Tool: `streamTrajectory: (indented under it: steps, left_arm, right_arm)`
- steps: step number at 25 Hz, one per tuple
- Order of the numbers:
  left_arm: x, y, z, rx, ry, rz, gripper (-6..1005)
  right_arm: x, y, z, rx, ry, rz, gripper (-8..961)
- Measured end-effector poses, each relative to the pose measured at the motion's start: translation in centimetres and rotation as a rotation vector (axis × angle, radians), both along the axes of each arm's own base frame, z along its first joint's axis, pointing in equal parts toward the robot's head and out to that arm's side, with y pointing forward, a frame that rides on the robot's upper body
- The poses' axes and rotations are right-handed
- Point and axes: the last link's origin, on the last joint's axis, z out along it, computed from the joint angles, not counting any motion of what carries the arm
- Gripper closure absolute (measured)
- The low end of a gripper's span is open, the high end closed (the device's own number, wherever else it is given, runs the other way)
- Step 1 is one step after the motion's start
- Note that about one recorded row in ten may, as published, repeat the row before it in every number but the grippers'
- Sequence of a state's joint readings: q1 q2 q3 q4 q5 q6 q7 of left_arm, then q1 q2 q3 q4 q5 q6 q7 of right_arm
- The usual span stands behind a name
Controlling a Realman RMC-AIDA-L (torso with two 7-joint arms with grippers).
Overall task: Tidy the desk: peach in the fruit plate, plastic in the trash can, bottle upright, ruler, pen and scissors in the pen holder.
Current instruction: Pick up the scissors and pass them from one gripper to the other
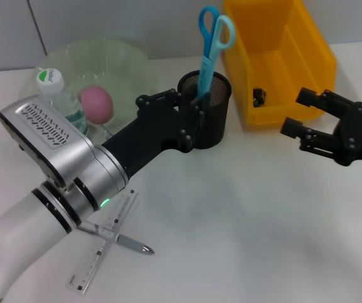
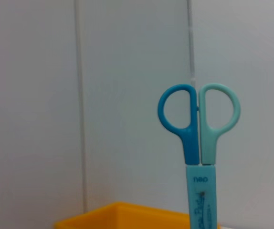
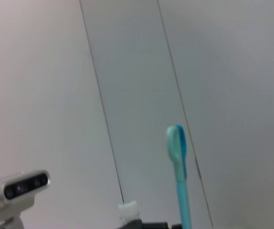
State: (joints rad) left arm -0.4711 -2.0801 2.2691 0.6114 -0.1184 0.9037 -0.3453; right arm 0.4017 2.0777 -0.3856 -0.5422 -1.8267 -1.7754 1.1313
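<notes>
Left end effector (image 1: pixel 190 113): at pen holder (image 1: pixel 214 120) rim, fingers closed on scissors (image 1: pixel 211 47).
Ruler (image 1: pixel 102 242), pen (image 1: pixel 119 240): near front-left desk edge — left arm nearer.
Right end effector (image 1: pixel 307 123): spread wide, empty.

A white tabletop (image 1: pixel 244 227) carries everything. Along its far edge are set a translucent green fruit plate (image 1: pixel 115 60), a black mesh pen holder (image 1: pixel 214 120) and a yellow plastic bin (image 1: pixel 282 63). Near the front left corner a clear plastic ruler (image 1: pixel 102 243) and a grey pen (image 1: pixel 130 243) are laid crossing.

scissors (image 2: pixel 200 191) sheath, "nep" (dark blue lettering)
</notes>
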Motion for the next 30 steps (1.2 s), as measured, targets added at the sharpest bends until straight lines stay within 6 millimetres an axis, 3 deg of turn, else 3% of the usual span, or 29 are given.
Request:
streamTrajectory:
  steps: [30]
  left_arm:
    - [-0.2, -0.1, -0.3, 0.162, 0.016, 0.097, 793]
  right_arm:
    - [-4.9, 4.7, -6.2, 0.126, 0.095, 0.011, 142]
